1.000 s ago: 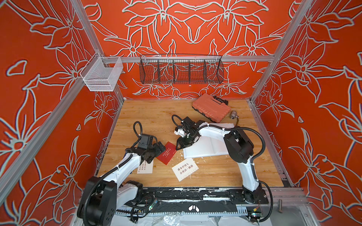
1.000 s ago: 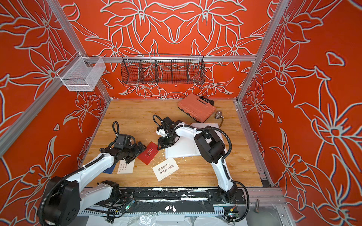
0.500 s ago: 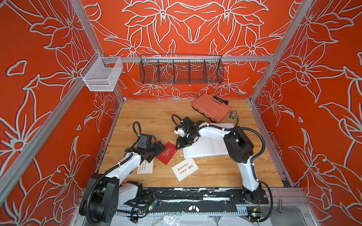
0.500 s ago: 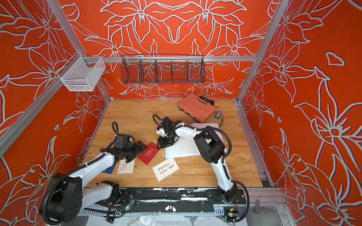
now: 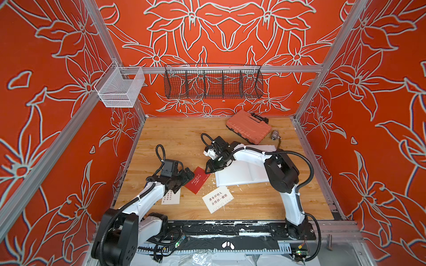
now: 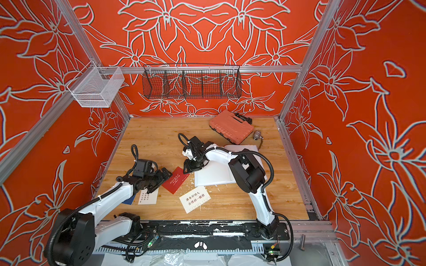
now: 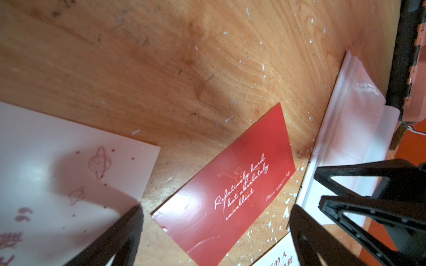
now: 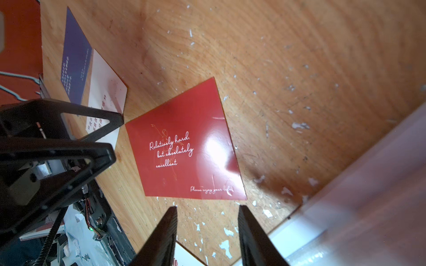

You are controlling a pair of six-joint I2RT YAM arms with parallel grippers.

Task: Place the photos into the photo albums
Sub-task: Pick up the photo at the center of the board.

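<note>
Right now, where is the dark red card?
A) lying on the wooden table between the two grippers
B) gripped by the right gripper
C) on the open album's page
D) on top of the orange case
A: the dark red card lies on the table, between the open left gripper and the open right gripper, and neither holds it.

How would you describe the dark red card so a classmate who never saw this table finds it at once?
On the wooden table, find the open white album near the middle. The dark red card lies on the wood beside the album. Unlike the white cards nearby, it is red with white cursive writing.
</note>
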